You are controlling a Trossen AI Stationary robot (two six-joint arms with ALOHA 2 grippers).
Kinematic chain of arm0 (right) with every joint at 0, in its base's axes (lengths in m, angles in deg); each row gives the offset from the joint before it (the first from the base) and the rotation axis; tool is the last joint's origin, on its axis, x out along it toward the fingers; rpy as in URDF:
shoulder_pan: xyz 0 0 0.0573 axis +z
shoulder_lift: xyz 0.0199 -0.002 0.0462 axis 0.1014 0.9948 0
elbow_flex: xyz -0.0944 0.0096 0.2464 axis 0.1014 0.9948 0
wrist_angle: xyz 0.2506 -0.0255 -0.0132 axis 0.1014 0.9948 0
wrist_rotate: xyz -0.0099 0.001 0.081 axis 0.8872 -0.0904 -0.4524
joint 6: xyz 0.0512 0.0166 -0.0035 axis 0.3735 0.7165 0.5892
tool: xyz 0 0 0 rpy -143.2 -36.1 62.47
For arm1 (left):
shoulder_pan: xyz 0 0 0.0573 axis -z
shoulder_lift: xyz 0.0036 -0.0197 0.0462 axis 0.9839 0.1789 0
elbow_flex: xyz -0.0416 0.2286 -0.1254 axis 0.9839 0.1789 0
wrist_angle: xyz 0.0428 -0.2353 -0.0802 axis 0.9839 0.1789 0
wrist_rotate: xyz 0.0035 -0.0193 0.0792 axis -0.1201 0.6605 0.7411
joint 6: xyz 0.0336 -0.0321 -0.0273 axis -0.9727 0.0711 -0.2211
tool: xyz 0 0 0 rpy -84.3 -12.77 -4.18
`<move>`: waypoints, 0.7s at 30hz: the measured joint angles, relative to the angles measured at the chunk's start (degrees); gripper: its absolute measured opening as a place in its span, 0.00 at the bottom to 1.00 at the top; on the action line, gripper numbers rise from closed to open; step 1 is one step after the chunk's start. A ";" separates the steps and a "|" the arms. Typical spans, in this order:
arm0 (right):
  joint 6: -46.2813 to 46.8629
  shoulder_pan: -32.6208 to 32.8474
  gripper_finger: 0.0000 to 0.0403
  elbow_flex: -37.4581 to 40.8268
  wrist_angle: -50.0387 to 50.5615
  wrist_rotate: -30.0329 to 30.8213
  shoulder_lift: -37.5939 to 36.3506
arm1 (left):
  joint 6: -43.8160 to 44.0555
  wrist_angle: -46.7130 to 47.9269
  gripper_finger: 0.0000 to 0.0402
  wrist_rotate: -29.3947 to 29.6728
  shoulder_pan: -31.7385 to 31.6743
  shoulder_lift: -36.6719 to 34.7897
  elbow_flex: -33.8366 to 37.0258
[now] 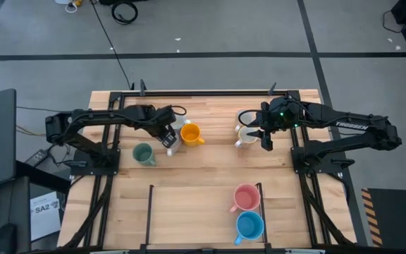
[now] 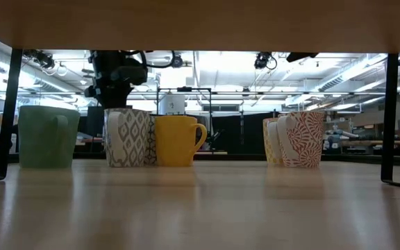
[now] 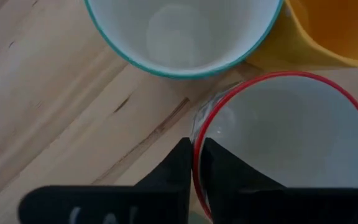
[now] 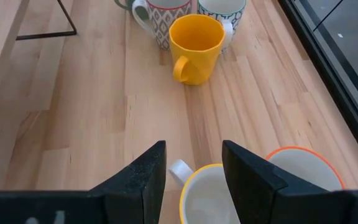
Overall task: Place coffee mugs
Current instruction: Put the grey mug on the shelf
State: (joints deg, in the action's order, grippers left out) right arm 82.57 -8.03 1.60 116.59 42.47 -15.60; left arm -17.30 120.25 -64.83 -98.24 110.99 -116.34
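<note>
A red-rimmed mug (image 3: 291,143) near the desk's far edge is being pinched by its rim between the left fingers (image 3: 194,163), closed on it; the right fingers (image 4: 193,163) are hanging part open, empty, above a yellow-rimmed mug (image 4: 207,196).

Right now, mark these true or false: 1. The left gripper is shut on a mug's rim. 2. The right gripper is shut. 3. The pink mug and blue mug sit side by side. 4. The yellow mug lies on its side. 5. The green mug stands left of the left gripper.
1. True: the left gripper pinches the rim of the red-rimmed mug.
2. False: the right gripper is open, above the yellow-rimmed mug.
3. True: the pink mug is next to the blue mug.
4. False: the yellow mug stands upright.
5. True: the green mug stands there.
</note>
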 joint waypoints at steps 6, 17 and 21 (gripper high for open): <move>-0.02 0.00 0.40 0.00 -0.01 0.00 0.00 | 0.76 0.82 0.06 0.04 0.02 -0.96 0.07; 0.00 0.00 0.40 -0.02 -0.01 0.00 0.00 | 3.49 4.06 0.06 0.04 0.08 -6.20 0.09; -0.02 0.00 0.40 -0.02 0.01 0.00 0.00 | 5.46 4.10 0.06 -2.16 0.07 -9.33 0.09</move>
State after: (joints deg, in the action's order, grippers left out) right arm 82.56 -8.03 1.58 116.61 42.47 -15.60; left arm -11.84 124.35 -66.99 -98.17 101.66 -116.25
